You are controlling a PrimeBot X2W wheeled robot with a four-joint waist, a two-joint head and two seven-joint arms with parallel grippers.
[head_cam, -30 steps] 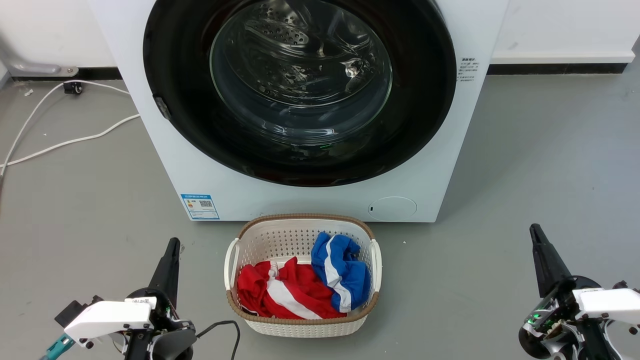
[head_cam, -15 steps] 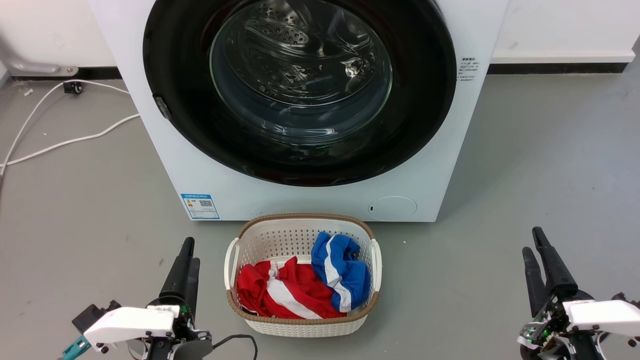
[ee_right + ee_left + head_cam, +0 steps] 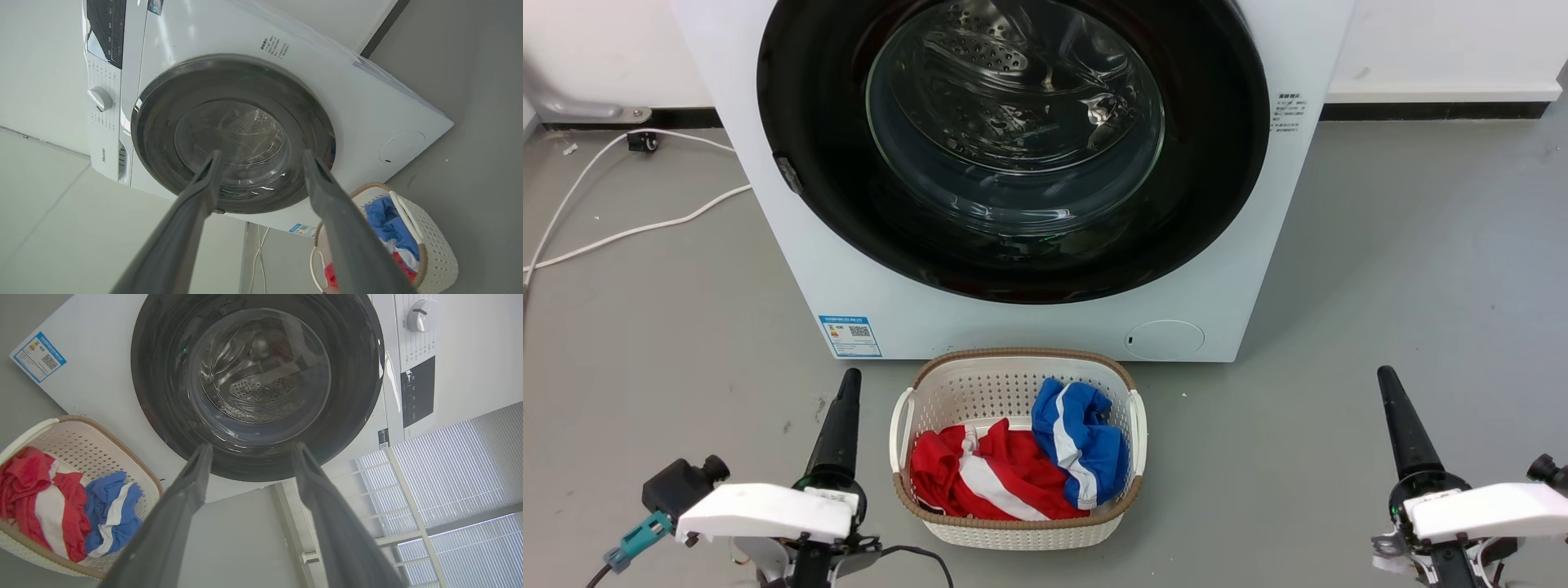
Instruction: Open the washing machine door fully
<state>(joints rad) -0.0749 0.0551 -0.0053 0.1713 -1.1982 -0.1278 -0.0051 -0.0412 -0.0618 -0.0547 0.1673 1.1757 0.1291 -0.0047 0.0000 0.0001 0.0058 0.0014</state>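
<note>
Two sets of jaws hang released and empty over the grey floor (image 3: 1380,286), well short of the washing machine (image 3: 1029,331), which stands at the floor's far edge by the wall. The left jaws sit toward the floor's near left, just beside the laundry basket (image 3: 980,392), their dark fingers (image 3: 837,429) pointing at the machine. The left wrist view shows those two fingers spread apart with nothing between them. The right jaws sit toward the near right, well apart from the basket, and the right wrist view shows them parted around empty air. The washing machine door (image 3: 1013,147), a glossy black ring around a clear glass bowl, lies shut flat against the white front, and the steel drum shows through the glass. Below the door are a blue sticker (image 3: 849,336) at the front's lower left and a round cap (image 3: 1165,340) at its lower right. The basket stands just before the machine, holding a red and white garment (image 3: 988,478) and a blue and white garment (image 3: 1078,441). A white cable (image 3: 629,229) trails across the floor's far left.
</note>
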